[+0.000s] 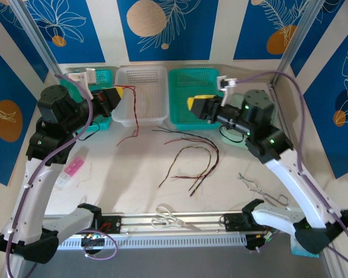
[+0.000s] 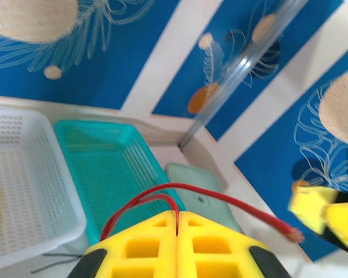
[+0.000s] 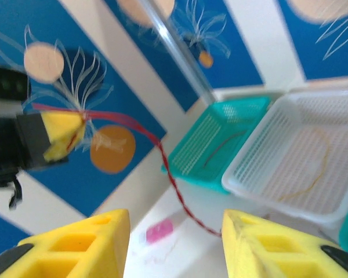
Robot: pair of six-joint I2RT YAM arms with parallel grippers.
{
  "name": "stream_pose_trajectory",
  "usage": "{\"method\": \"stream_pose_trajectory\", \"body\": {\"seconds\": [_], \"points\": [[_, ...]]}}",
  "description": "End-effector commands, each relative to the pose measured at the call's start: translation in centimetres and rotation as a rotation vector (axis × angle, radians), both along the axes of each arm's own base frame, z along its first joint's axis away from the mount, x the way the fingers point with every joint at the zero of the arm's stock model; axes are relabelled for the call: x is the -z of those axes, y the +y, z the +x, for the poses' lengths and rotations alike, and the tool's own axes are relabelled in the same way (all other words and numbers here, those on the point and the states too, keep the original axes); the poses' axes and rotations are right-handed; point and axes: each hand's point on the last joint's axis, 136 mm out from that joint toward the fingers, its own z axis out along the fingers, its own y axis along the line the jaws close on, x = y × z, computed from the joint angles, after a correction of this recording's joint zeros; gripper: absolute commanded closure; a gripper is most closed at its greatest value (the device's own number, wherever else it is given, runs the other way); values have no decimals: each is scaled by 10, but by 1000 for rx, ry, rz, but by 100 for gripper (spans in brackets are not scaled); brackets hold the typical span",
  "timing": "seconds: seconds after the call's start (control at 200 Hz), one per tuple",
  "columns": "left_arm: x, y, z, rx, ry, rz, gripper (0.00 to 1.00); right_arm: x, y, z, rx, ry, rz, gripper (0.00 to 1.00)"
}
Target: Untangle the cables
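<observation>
Pressed flat together at the bottom of the left wrist view, the yellow fingers of the left gripper are clamped on a red cable, which loops out of the seam between them and ends in a frayed tip to the right. From above, the left gripper hovers at the left edge of a white basket, and the red cable hangs from it down across the basket's front wall onto the table. The right gripper has its fingers standing well apart with nothing between them. In the overhead view the right gripper sits over the right teal basket. From the right wrist, the left gripper is seen pinching the red cable, which drops in a curve toward the table. The loose cables, red, black and tan, lie in long overlapping arcs on the table in front of the baskets, between the two arms. A thin yellowish cable curls inside the white basket, and another tan cable lies in the left teal basket. A pink object rests beside the left arm, scissors lie on the rail at the near edge, and a metal clamp lies near the right arm.
</observation>
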Motion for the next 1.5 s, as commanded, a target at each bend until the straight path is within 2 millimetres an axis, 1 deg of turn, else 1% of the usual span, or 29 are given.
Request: {"method": "stream_pose_trajectory", "body": {"seconds": [0.0,0.1,0.19,0.275,0.38,0.47,0.54,0.63,0.73,0.855,0.97,1.046,1.126,1.181,1.251,1.316,1.371,1.496], "points": [[-14,-17,-24,164,-23,-3,100,-16,20,-14,-135,-49,1,52],[6,-21,-26,196,36,12,100,-11,34,-8,-165,-42,-37,50],[20,-23,-24,205,77,-12,100,-7,48,-10,-200,-58,-75,41],[30,-25,-23,213,108,-35,100,-6,59,-12,-214,-105,-111,36],[35,-27,-23,218,126,-48,100,-7,74,-19,-257,-173,-160,31],[35,-28,-24,224,129,-53,100,-4,88,-24,-288,-232,-217,27],[37,-28,-25,226,134,-53,100,0,97,-25,-295,-286,-261,26],[39,-29,-27,235,143,-57,100,5,109,-20,-288,-347,-322,26],[42,-30,-27,236,155,-58,100,10,118,-13,-296,-380,-370,29],[44,-30,-29,242,163,-63,100,9,127,-10,-327,-422,-384,36],[44,-30,-30,243,165,-67,100,7,132,-6,-357,-402,-371,48],[45,-30,-32,242,168,-68,100,6,134,-5,-376,-379,-355,59],[46,-29,-33,241,168,-66,100,7,135,-2,-386,-364,-348,67],[46,-29,-34,239,170,-67,100,7,135,1,-385,-361,-344,71],[47,-29,-34,240,170,-67,100,8,136,3,-389,-360,-343,72],[47,-29,-35,241,172,-68,100,10,137,3,-399,-355,-344,67],[47,-28,-35,239,170,-68,100,11,137,5,-397,-349,-350,66],[47,-29,-35,241,169,-71,100,17,139,14,-374,-333,-371,71]]}}
